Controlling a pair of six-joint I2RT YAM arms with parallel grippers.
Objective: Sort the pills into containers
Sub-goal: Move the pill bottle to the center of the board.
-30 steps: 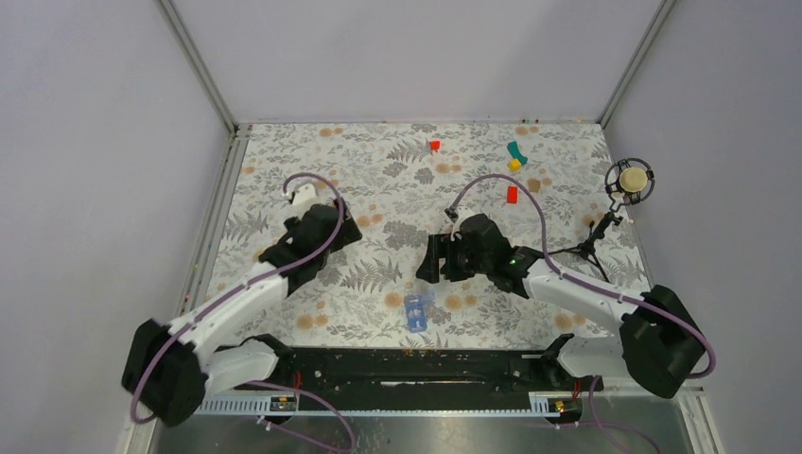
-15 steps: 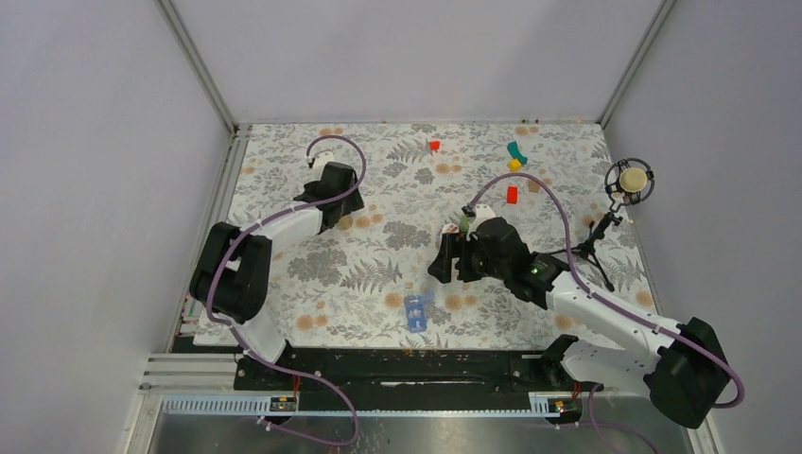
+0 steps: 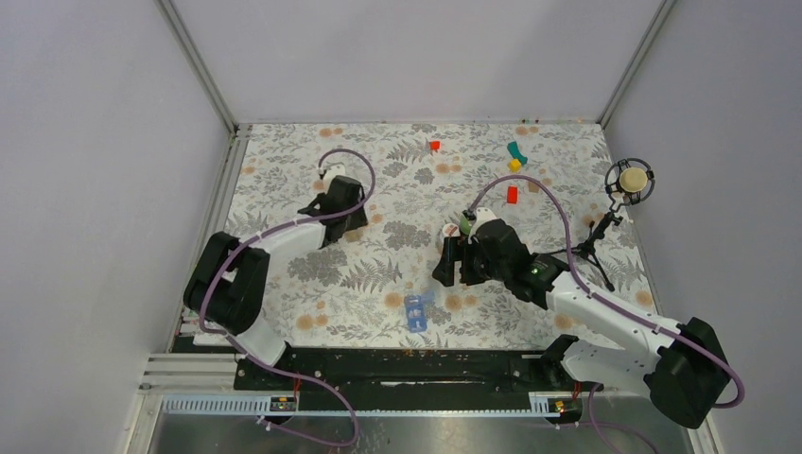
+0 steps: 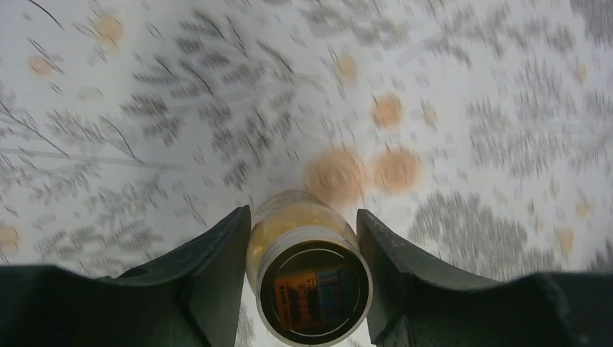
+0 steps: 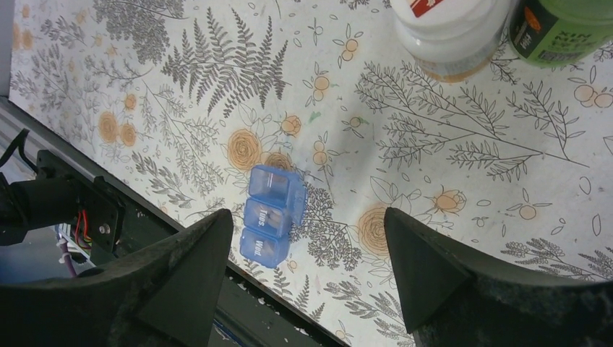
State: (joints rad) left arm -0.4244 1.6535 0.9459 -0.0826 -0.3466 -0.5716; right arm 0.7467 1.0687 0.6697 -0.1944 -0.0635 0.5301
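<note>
A clear bottle (image 4: 307, 271) with yellow contents, seen end on, sits between the fingers of my left gripper (image 4: 302, 217). Both fingers press its sides and it is sharp against the blurred table. In the top view my left gripper (image 3: 340, 206) is over the back left of the table. The containers (image 5: 271, 215), a blue pill box marked Tues. and Wed., lie near the front edge (image 3: 416, 310). My right gripper (image 5: 307, 220) hangs open above the table to the right of the box, with nothing between its fingers. From above, my right gripper (image 3: 446, 267) is at the table's middle.
A white-capped bottle (image 5: 449, 29) and a green bottle (image 5: 560, 29) stand together behind my right gripper. Red blocks (image 3: 434, 146) (image 3: 512, 194), a teal block (image 3: 515, 149) and a yellow block (image 3: 514, 165) lie at the back. A small tripod stand (image 3: 629, 180) is at the right edge.
My left arm has come down lower over the table, and its jaws have closed in on the bottle. My right arm has shifted slightly right.
</note>
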